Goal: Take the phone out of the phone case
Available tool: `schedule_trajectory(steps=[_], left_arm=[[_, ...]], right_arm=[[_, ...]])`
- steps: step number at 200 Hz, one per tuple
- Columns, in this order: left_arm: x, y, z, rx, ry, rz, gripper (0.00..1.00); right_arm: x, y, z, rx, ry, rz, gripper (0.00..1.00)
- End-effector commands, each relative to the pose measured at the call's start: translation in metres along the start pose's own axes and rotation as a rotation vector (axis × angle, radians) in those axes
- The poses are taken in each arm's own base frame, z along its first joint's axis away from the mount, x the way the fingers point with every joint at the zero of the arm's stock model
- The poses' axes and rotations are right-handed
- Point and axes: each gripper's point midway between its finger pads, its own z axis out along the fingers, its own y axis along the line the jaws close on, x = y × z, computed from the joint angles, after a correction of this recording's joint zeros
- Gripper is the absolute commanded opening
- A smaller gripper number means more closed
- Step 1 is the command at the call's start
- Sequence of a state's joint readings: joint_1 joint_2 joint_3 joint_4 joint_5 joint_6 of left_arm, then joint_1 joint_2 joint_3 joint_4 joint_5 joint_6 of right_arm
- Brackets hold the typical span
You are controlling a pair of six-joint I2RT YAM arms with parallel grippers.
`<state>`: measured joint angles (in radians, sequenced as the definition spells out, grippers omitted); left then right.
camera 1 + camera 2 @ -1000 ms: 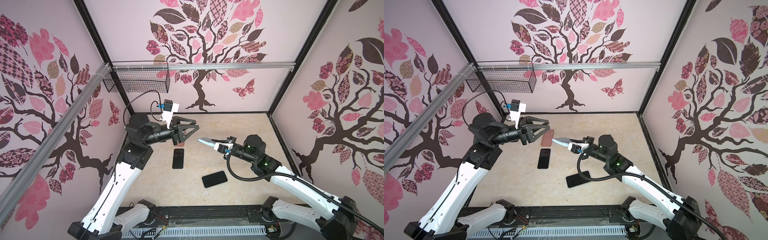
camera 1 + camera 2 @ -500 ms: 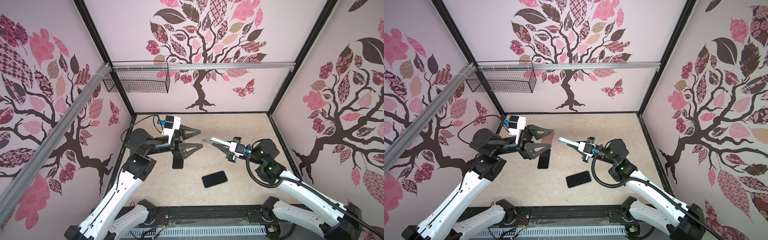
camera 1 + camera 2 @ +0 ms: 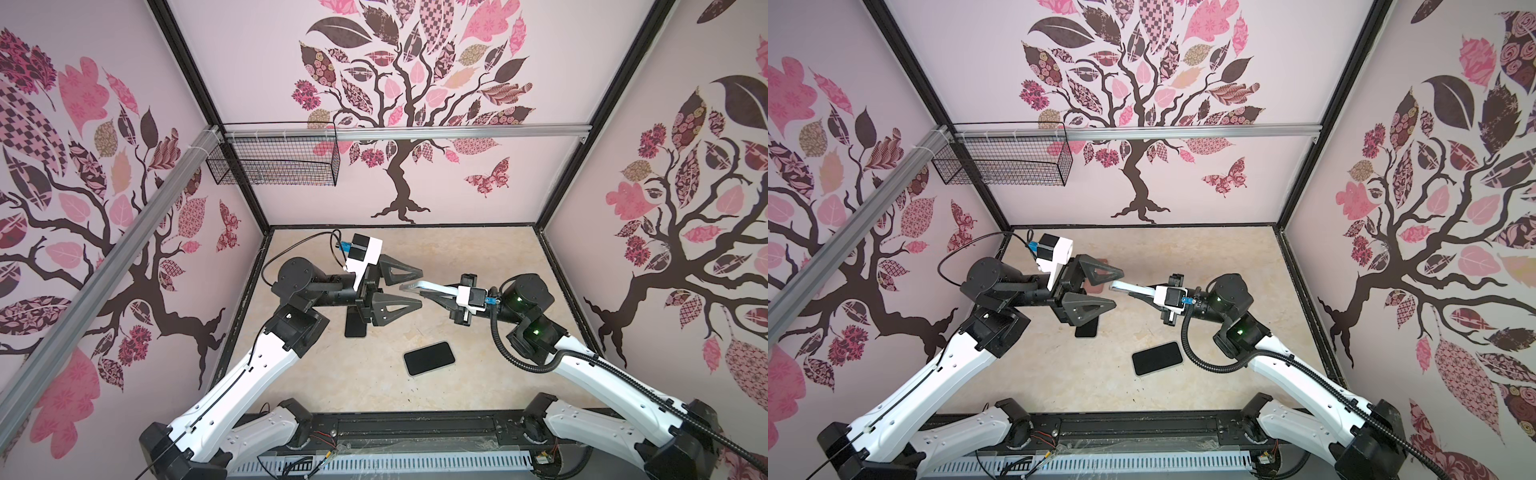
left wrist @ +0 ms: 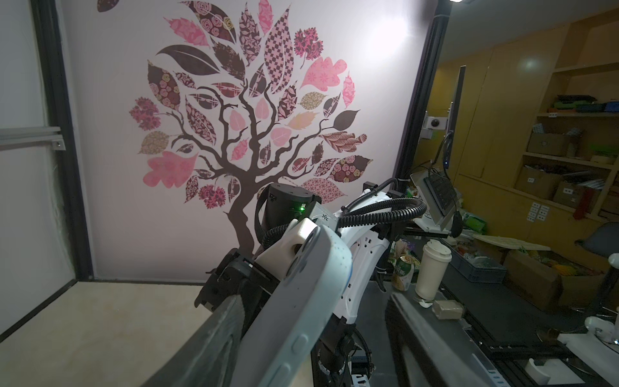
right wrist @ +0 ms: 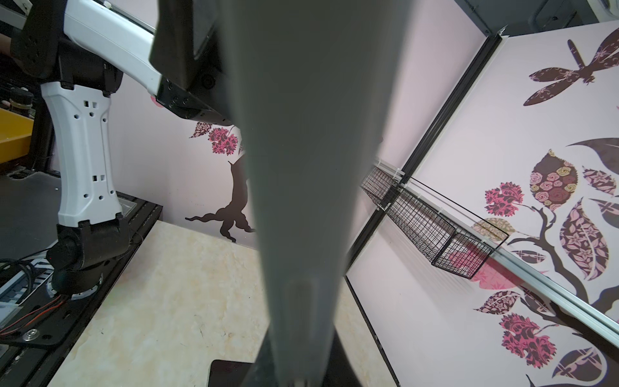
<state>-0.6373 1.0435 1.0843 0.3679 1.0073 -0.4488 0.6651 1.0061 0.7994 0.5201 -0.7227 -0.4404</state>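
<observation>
Both arms are up over the middle of the desk (image 3: pixel 478 257), tips facing each other. The right gripper (image 3: pixel 434 293) is clamped on one end of the pale phone case (image 3: pixel 419 285) and holds it in the air, flat and edge-on in both top views. The free end pokes between the fingers of the left gripper (image 3: pixel 422 289), and those fingers stand wide apart, gripping nothing. The left wrist view shows the case's back (image 4: pixel 301 301), camera cut-outs and side buttons facing out, close beside one finger pad (image 4: pixel 221 335); touching or not, I can't tell. The right wrist view is split down the middle by the case's matte grey side edge (image 5: pixel 301 167). Down on the desk lie two phones: a black phone (image 3: pixel 429 358) flat and angled near the front edge, around the middle, and a second black phone (image 3: pixel 355 328) toward the left edge, half hidden under the left gripper. A reddish-brown flat thing (image 3: pixel 1095 287) peeks out below those open fingers.
</observation>
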Motion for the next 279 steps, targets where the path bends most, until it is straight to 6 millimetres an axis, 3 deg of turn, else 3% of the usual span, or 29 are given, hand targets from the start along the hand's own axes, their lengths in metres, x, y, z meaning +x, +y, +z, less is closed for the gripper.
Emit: schedule_trajectory(steps=[1,43,59,81,98,128,158,194,227,279], left_arm=[[-0.016,-0.016,0.000,0.052,-0.032,0.044,0.67],[-0.015,-0.021,-0.001,0.074,-0.026,0.048,0.62],[-0.015,-0.015,-0.003,0.006,-0.008,0.075,0.62],[-0.019,0.010,-0.017,-0.233,-0.011,0.200,0.62],[-0.023,0.015,-0.028,-0.333,-0.008,0.353,0.67],[-0.023,0.022,-0.033,-0.408,0.057,0.580,0.62],[-0.020,0.029,-0.030,-0.440,0.076,0.736,0.55],[-0.007,0.026,-0.011,-0.443,0.110,0.890,0.47],[-0.017,0.019,-0.007,-0.449,0.043,0.938,0.41],[-0.004,0.024,-0.003,-0.426,0.083,0.959,0.31]], right_arm=[[-0.042,-0.011,-0.001,0.006,-0.106,-0.075,0.00],[-0.047,-0.010,-0.003,0.004,-0.120,-0.076,0.00],[-0.045,-0.013,-0.005,0.035,-0.107,-0.074,0.00],[-0.041,-0.023,-0.009,0.105,-0.071,-0.046,0.00],[-0.036,-0.029,-0.013,0.157,-0.038,-0.030,0.00],[-0.025,-0.035,-0.016,0.199,0.026,-0.009,0.00],[-0.014,-0.043,-0.017,0.250,0.076,-0.007,0.00],[-0.009,-0.047,-0.018,0.266,0.106,0.004,0.00],[-0.010,-0.047,-0.019,0.274,0.099,0.042,0.00],[-0.014,-0.046,-0.019,0.265,0.095,0.058,0.00]])
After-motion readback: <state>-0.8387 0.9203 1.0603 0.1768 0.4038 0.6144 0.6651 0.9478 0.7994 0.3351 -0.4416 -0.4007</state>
